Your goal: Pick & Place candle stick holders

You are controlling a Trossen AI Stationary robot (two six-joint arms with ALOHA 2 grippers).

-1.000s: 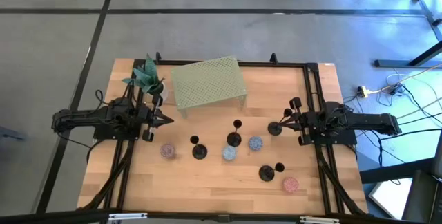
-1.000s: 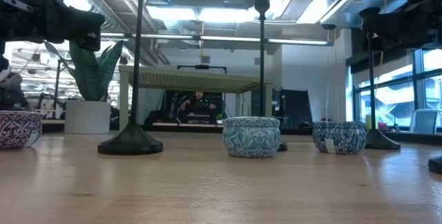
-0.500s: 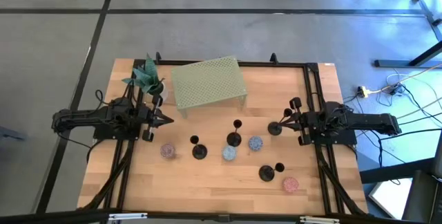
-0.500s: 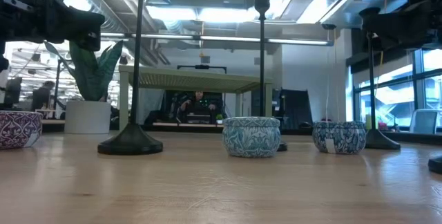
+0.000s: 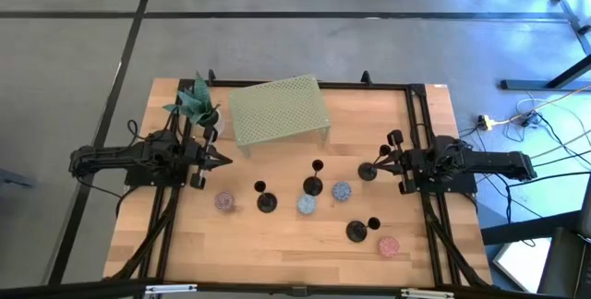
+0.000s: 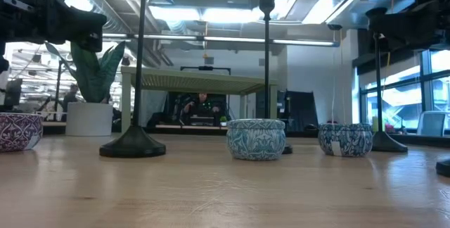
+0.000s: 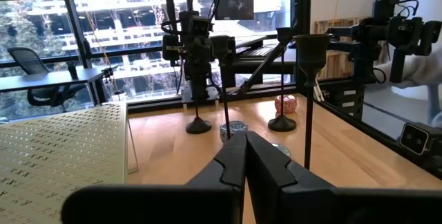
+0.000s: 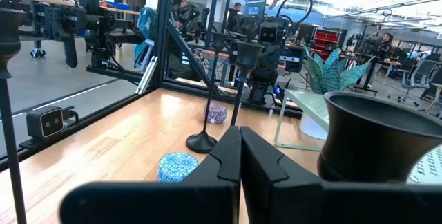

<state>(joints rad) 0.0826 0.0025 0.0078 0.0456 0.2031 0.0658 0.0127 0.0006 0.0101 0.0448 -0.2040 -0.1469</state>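
Note:
Four black candle stick holders stand upright on their round bases on the wooden table: one at the middle left (image 5: 266, 201), one in the centre (image 5: 313, 185), one near the front right (image 5: 357, 231), and one (image 5: 368, 171) just in front of my right gripper. My left gripper (image 5: 225, 160) hovers shut at the table's left, pointing level toward the centre. My right gripper (image 5: 381, 158) hovers shut at the right, facing it. In the right wrist view a holder's cup (image 8: 376, 148) stands close beside the shut fingers (image 8: 239, 156). Neither gripper holds anything.
A green perforated stand (image 5: 278, 110) is at the far middle, with a potted plant (image 5: 197, 105) to its left. Four small patterned tins lie among the holders: purple (image 5: 223, 202), teal (image 5: 306, 205), blue (image 5: 342, 191) and pink (image 5: 388, 245). Black rails (image 5: 417, 133) run along the table's sides.

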